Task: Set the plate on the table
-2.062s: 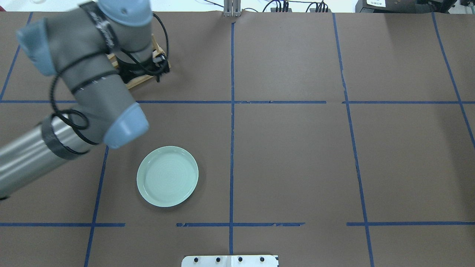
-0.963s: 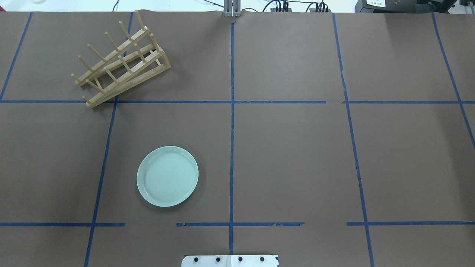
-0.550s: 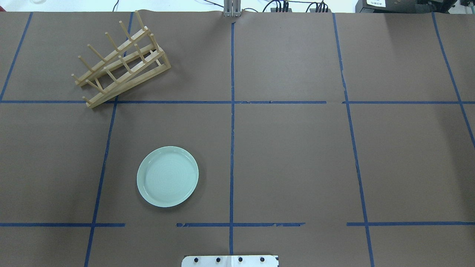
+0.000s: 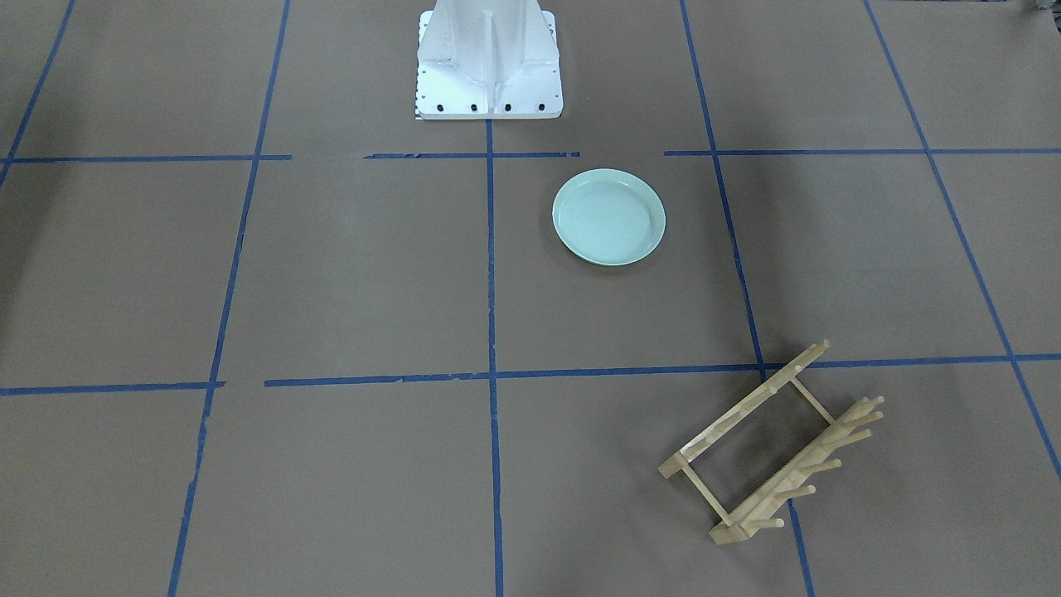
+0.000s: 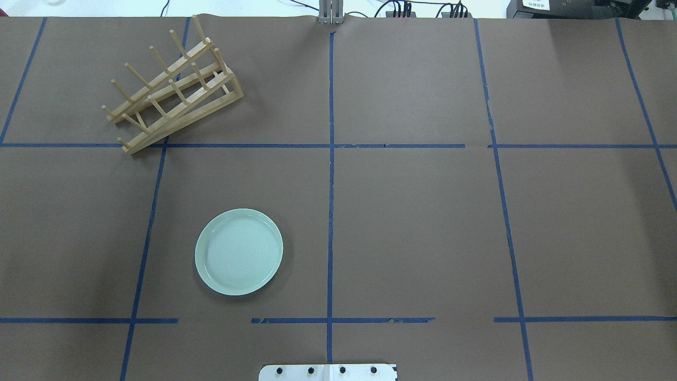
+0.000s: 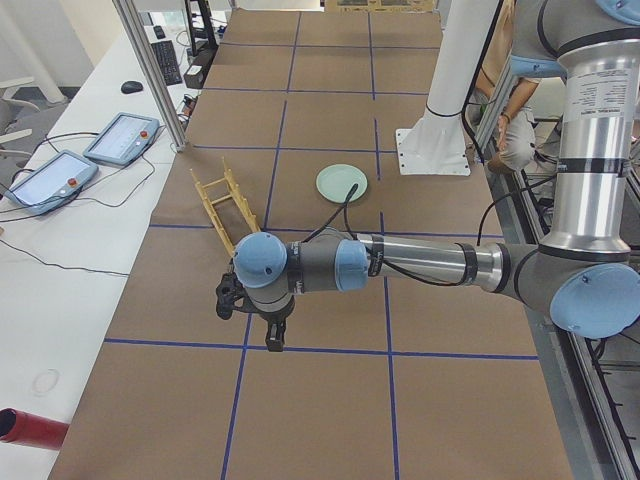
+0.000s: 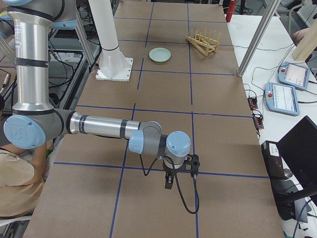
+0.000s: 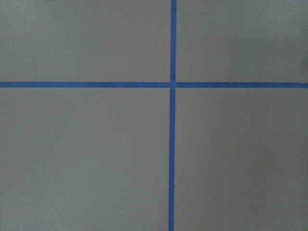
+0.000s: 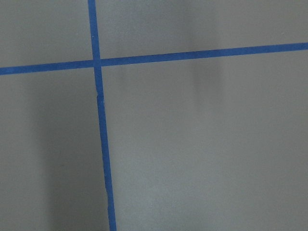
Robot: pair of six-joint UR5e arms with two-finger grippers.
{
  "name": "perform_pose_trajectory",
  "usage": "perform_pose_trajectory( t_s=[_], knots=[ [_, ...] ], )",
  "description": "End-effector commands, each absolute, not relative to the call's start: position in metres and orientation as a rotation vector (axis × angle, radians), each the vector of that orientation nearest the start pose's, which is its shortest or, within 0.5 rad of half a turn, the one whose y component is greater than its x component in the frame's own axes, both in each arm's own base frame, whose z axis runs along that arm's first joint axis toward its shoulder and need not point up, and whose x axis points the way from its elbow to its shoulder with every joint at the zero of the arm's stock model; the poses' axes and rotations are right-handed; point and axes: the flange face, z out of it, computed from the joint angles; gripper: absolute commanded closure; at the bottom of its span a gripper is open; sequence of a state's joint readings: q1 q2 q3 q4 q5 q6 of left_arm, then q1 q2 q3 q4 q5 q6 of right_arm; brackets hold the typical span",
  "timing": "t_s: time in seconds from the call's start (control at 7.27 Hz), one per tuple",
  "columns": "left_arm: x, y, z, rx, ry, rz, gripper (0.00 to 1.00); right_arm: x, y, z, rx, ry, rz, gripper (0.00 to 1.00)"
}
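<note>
The pale mint-green plate (image 5: 239, 252) lies flat on the brown table (image 5: 423, 222), alone, left of the centre tape line. It also shows in the front view (image 4: 609, 216) and in both side views (image 6: 342, 182) (image 7: 160, 54). No gripper is near it. My left gripper (image 6: 275, 340) hangs over the table's left end, far from the plate. My right gripper (image 7: 169, 183) hangs over the right end. Each shows only in a side view, so I cannot tell whether it is open or shut. Both wrist views show only bare paper and tape lines.
A light wooden peg rack (image 5: 172, 87) stands at the far left, also in the front view (image 4: 775, 448). The white bolted base (image 4: 487, 66) is at the robot's edge. Tablets (image 6: 120, 140) and a red cylinder (image 6: 30, 428) lie on a side bench.
The left arm, which covered the rack 2.1 s ago, has left the overhead view, and the rack now shows whole. The plate has not moved.
</note>
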State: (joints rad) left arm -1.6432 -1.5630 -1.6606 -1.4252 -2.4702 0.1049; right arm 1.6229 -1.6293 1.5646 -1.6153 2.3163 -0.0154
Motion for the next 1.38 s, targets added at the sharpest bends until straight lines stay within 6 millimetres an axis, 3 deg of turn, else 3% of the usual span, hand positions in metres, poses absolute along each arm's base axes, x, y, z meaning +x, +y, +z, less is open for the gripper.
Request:
perform_pose_trajectory(
  t_s=[0.0,0.41,1.24],
  knots=[
    [-0.09,-0.479,0.63,0.016,0.899,0.0,0.0,0.09,-0.454,0.696,-0.079,-0.748,0.076,0.0],
    [-0.099,-0.486,0.633,0.013,0.781,0.006,0.0,0.09,-0.454,0.696,-0.079,-0.748,0.076,0.0],
    [-0.099,-0.496,0.624,0.031,0.781,0.015,0.0,0.09,-0.454,0.696,-0.079,-0.748,0.076,0.0]
  ],
)
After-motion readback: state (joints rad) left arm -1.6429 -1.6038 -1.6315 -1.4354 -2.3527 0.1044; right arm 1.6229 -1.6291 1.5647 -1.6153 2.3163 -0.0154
